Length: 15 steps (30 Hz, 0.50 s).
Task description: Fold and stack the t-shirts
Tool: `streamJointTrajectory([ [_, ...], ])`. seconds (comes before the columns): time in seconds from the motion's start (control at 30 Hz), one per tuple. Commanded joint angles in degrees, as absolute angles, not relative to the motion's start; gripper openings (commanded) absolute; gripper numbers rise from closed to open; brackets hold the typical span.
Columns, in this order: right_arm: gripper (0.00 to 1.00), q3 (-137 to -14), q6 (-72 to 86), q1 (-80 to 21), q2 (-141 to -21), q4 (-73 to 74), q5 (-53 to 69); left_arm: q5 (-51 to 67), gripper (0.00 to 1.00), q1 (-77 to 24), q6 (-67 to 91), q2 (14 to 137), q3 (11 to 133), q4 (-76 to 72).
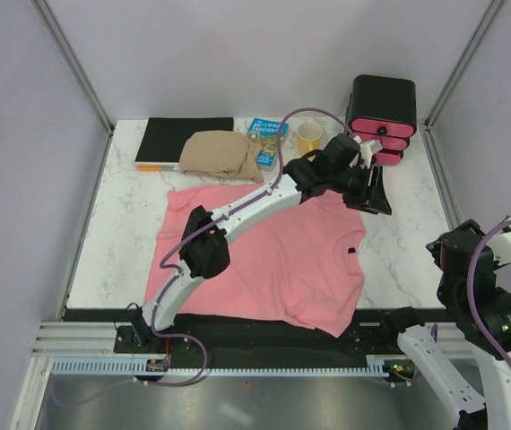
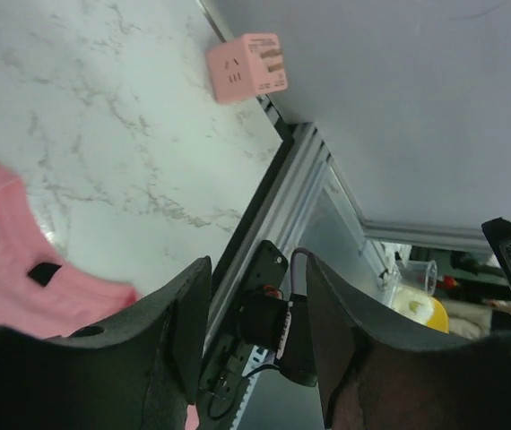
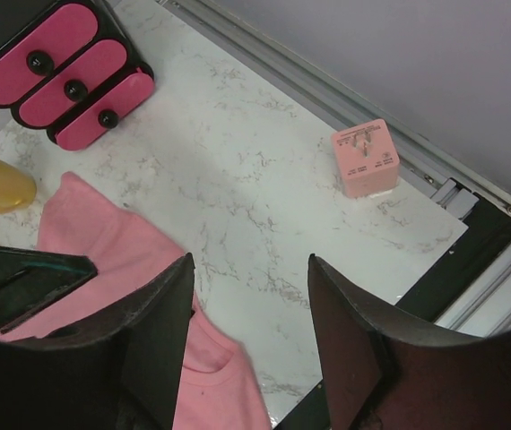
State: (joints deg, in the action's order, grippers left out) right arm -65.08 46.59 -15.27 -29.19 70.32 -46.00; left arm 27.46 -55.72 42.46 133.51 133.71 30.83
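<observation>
A salmon-pink t-shirt [image 1: 273,260] lies spread flat on the marble table, its dark neck label [image 1: 351,250] toward the right. My left arm reaches across it. The left gripper [image 1: 374,190] hovers over the shirt's far right corner, open and empty. In the left wrist view [image 2: 255,331] the shirt's neck edge [image 2: 13,278] lies to the left of the fingers. My right gripper [image 1: 444,260] is raised at the right of the table, open and empty. In the right wrist view [image 3: 251,331] the shirt [image 3: 103,242] lies under its left finger.
A tan folded cloth [image 1: 222,154], a black notebook [image 1: 188,139], a blue book [image 1: 266,139] and a yellow cup [image 1: 310,137] line the back. A black box with pink drawer fronts [image 1: 381,112] stands at the back right. A pink cube [image 3: 366,159] sits near the right edge.
</observation>
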Motion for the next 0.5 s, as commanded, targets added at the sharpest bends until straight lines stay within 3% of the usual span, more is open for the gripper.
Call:
streamJointTrajectory([
  [0.0, 0.61, -67.15, 47.46, -15.47, -32.34, 71.80, -40.97, 41.21, 0.54, -56.51, 48.42, 139.39, 136.14, 22.77],
  [0.2, 0.62, -65.83, 55.43, -15.47, -33.23, 74.36, -45.95, 42.46, 0.54, -57.39, 43.69, 136.15, 129.74, 22.24],
  [0.37, 0.59, -61.79, 61.00, -15.64, -28.74, 73.21, -51.59, 38.24, 0.54, -56.34, 40.78, 126.67, 115.33, 22.24],
  [0.47, 0.58, -61.96, 57.75, -15.56, -33.28, 72.60, -48.35, 36.04, 0.54, -55.55, 39.47, 119.90, 107.77, 22.24],
])
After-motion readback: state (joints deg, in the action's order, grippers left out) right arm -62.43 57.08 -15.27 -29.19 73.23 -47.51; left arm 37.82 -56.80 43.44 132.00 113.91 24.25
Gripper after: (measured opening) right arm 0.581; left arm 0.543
